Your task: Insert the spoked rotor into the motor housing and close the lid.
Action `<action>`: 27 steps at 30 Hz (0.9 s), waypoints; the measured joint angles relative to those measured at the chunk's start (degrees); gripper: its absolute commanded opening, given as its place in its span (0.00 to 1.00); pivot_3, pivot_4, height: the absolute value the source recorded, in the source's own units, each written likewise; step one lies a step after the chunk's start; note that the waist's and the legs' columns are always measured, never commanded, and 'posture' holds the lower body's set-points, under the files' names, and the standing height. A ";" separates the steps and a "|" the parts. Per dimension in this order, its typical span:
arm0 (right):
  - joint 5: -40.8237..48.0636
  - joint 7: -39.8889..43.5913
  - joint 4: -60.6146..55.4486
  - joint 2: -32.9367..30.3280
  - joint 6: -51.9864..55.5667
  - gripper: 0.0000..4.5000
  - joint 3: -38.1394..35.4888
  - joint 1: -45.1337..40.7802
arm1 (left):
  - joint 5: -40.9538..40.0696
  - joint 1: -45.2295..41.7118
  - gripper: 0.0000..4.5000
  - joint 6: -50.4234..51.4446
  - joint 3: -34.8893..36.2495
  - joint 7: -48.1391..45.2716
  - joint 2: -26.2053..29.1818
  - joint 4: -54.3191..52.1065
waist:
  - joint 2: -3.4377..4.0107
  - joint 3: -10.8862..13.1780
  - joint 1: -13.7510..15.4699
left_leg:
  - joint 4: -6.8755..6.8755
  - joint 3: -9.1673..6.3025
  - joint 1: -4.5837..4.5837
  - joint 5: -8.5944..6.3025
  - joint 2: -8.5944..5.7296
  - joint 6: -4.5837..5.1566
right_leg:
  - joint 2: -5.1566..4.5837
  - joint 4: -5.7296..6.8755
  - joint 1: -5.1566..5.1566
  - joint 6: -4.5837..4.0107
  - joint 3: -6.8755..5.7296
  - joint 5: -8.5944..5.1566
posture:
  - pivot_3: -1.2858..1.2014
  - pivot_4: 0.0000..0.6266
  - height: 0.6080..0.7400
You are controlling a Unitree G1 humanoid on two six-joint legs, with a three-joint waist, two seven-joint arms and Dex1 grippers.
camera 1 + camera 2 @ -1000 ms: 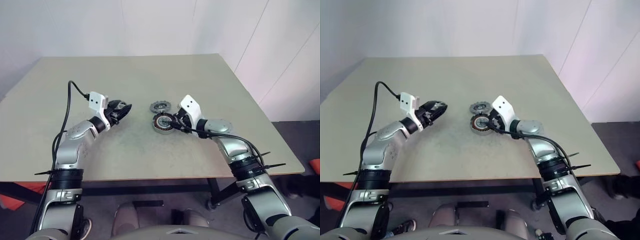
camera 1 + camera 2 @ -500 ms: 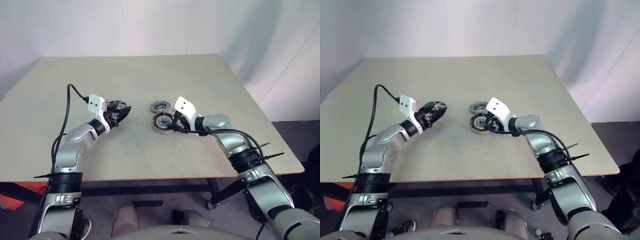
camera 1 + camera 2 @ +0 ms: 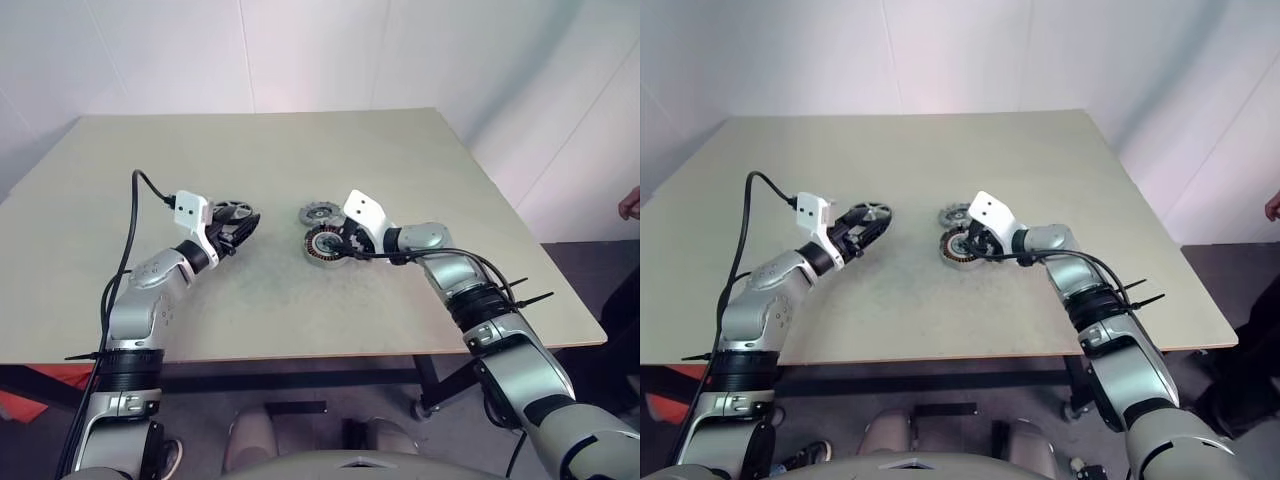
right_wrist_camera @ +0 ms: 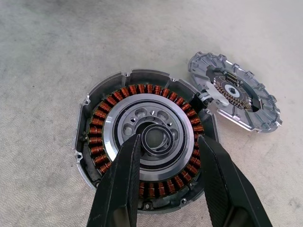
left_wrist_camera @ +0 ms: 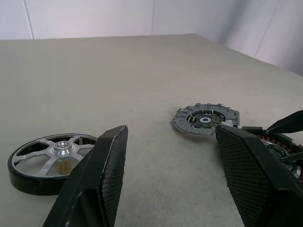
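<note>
rotor (image 5: 52, 156) flat on table (image 3: 300, 150), beside open empty left gripper (image 3: 243, 226) | right gripper (image 4: 168, 156) part-open over housing (image 4: 144, 163) hub, lid (image 4: 234, 97) touching its rim | risk: fingers nudge housing, shift lid; rotor ungrasped

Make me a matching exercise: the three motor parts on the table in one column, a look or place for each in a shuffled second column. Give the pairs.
Things:
1. spoked rotor
2. motor housing
3. lid

Descriptions:
A. grey disc with a notched edge, lying on the table beside the largest part
B. ring of copper-red windings around a grey hub
C. black ring with silver spokes, lying alone near the left gripper

Pairs: 1-C, 2-B, 3-A
</note>
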 measured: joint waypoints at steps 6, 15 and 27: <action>-0.28 -0.39 -0.02 1.02 0.36 0.47 -0.01 -0.23 | 0.01 0.46 0.69 -0.01 -0.05 0.09 0.00 0.00 | 0.00 0.00 -0.79 | 0.01 -0.01 -0.01 0.00 0.00 0.00 | 0.00 0.02 -0.01 0.00 0.00 0.00 | 0.52 0.00 1.00; -1.54 -2.44 2.42 0.16 0.83 0.47 -1.03 -3.87 | 0.06 0.43 0.69 -0.06 -0.31 0.01 -0.03 0.19 | 0.00 0.00 -0.84 | 0.01 -0.01 -0.06 0.00 0.00 0.00 | 0.01 0.03 -0.06 -0.01 0.00 0.00 | 0.52 0.00 1.00; -2.17 -5.26 12.61 1.80 -2.64 0.47 -1.77 -6.96 | 0.18 -0.14 0.69 -0.32 -1.29 -0.21 0.06 1.24 | 0.00 0.00 -0.92 | 0.07 -0.01 -0.08 0.01 0.00 -0.01 | 0.00 0.12 -0.11 -0.02 0.01 0.00 | 0.52 0.00 1.00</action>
